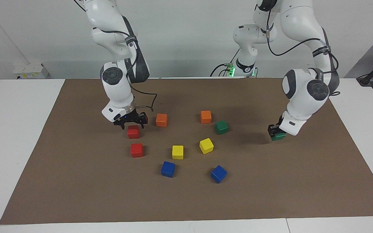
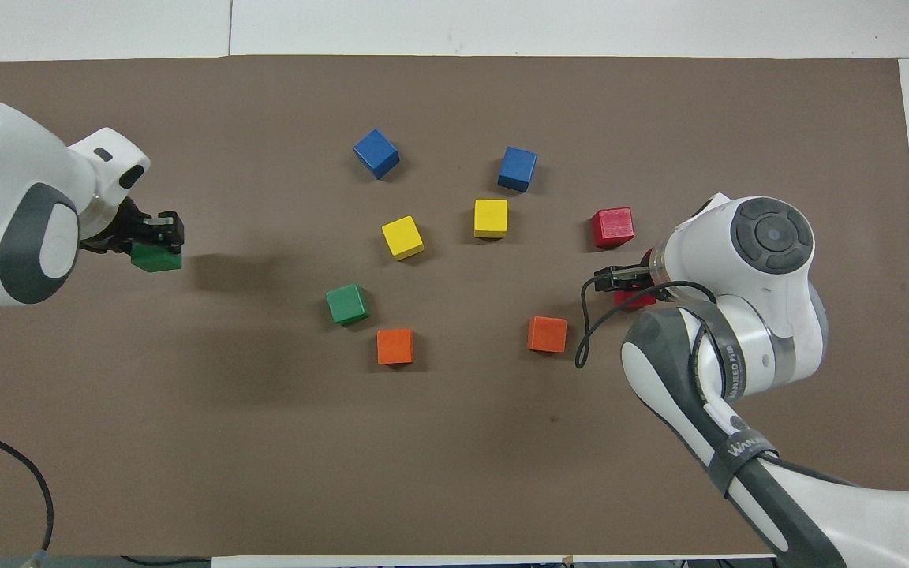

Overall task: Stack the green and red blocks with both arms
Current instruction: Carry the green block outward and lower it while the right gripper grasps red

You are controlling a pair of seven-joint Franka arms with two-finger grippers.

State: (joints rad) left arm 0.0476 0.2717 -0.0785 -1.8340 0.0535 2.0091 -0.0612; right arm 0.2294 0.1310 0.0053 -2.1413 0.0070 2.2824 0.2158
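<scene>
The right tool (image 1: 131, 124) is seen low over one red block (image 1: 133, 131), fingers spread apart and apparently not gripping. A green block (image 1: 278, 136) is clamped by the left tool (image 1: 275, 131). The other green block (image 1: 221, 127) and red block (image 1: 137, 150) rest on the counter (image 1: 270, 181).

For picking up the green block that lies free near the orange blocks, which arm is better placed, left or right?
Only the right hand is free. The left hand is at a green block at its end of the mat, and the right hand is over a red block. Still, the free green block lies on the left arm's half, so probably left.
</scene>
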